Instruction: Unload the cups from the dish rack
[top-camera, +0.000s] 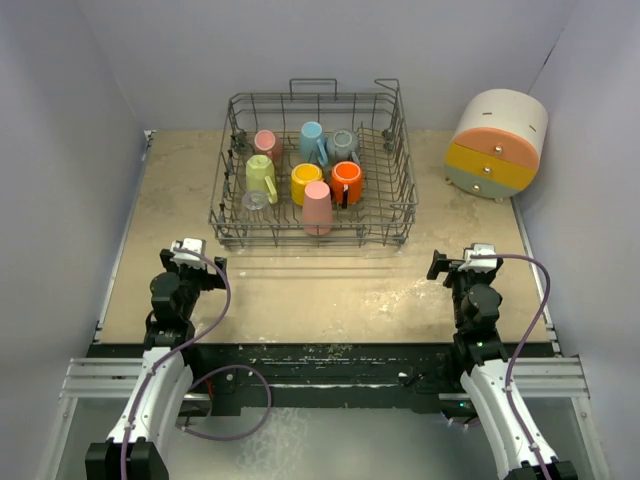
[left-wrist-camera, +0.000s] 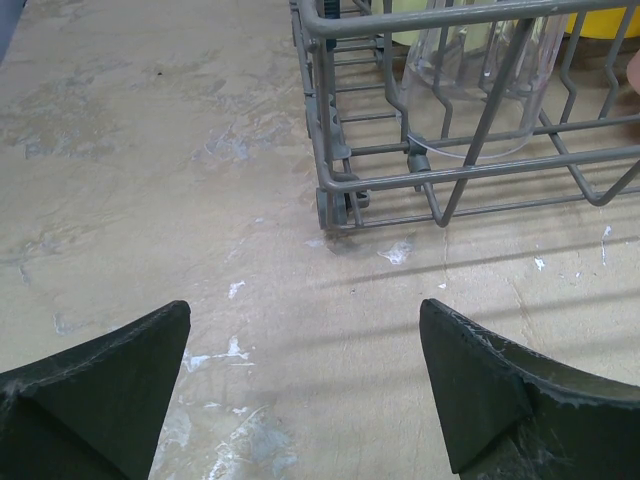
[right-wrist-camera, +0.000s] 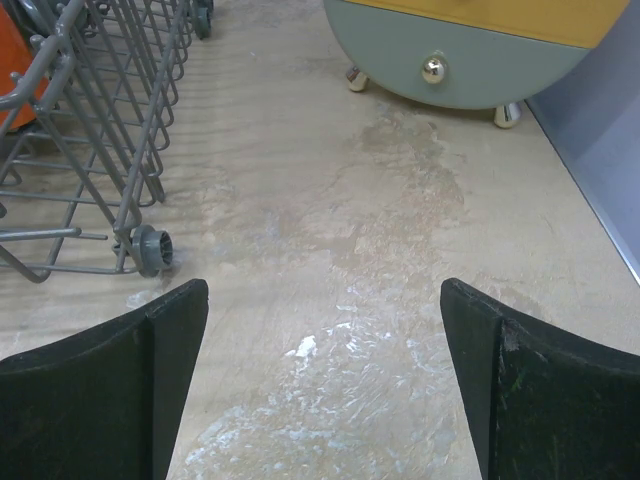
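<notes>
Cups (top-camera: 306, 182), small and plain in several colours, sit inside the dish rack (top-camera: 404, 170) at the far middle of the table (top-camera: 300, 290), its long side running left to right. The left gripper (top-camera: 190, 247) is nearer, just before the front-left corner; the right gripper (top-camera: 470, 255) stands further off. Both are spread wide and empty.

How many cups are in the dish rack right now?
8, all in the dish rack. Back row: salmon cup, light blue cup, grey cup. Middle: yellow-green cup, yellow cup, orange cup. Front: pink cup, clear tumbler front-left. Wires may hide more.
</notes>
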